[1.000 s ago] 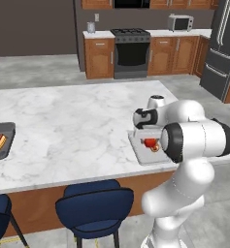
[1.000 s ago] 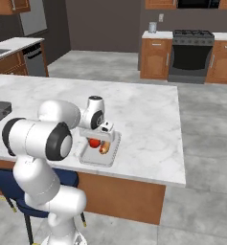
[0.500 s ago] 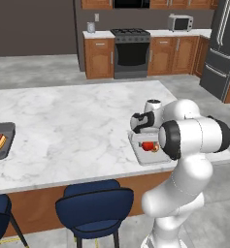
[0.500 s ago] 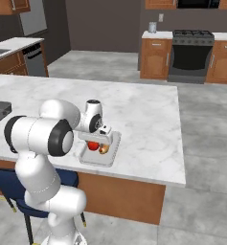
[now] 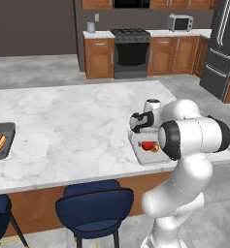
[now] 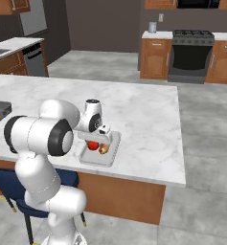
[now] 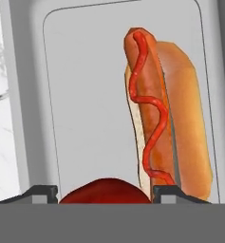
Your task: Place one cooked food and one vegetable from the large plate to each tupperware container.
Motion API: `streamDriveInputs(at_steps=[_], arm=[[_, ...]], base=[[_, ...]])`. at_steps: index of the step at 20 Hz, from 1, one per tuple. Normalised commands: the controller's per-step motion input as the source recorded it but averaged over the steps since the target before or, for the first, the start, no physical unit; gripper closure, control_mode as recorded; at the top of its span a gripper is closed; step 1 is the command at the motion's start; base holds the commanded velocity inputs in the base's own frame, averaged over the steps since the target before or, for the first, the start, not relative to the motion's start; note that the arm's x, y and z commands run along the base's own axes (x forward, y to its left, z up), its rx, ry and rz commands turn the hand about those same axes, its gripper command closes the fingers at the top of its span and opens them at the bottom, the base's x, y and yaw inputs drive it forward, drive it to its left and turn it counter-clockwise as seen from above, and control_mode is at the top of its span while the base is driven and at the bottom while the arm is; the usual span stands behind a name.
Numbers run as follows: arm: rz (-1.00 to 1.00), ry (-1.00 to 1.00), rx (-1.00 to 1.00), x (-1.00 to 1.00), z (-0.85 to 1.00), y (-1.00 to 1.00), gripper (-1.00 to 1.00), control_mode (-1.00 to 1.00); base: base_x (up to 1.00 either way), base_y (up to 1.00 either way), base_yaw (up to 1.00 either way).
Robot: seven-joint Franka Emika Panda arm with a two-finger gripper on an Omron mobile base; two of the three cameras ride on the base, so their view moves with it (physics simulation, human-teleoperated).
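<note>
Hand view: gripper (image 7: 104, 192) fingertips flank a red tomato (image 7: 104, 191).

White marble table (image 5: 63, 126) spans frame centre. Black oven range (image 5: 131, 53) between brown wooden cabinets (image 5: 99, 58) at upper centre. Grey tiled floor (image 6: 201, 143). Navy blue stools (image 5: 94, 206) at bottom.
</note>
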Motion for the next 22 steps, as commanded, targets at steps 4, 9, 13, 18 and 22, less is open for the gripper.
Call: streamDriveInputs(at_steps=[4,9,13,18,22], arm=[[0.00,0.00,0.00,0.00,0.00,0.00,-1.00,-1.00],[0.00,0.00,0.00,0.00,0.00,0.00,-1.00,-1.00],[0.00,0.00,0.00,0.00,0.04,0.00,-1.00,-1.00],[0.00,-0.02,0.00,-0.59,0.63,0.00,-1.00,-1.00],[0.02,-0.08,0.00,-1.00,0.90,0.08,-1.00,-1.00]], base=[[0.00,0.00,0.00],[0.00,0.00,0.00],[0.00,0.00,0.00],[0.00,0.00,0.00],[0.00,0.00,0.00]])
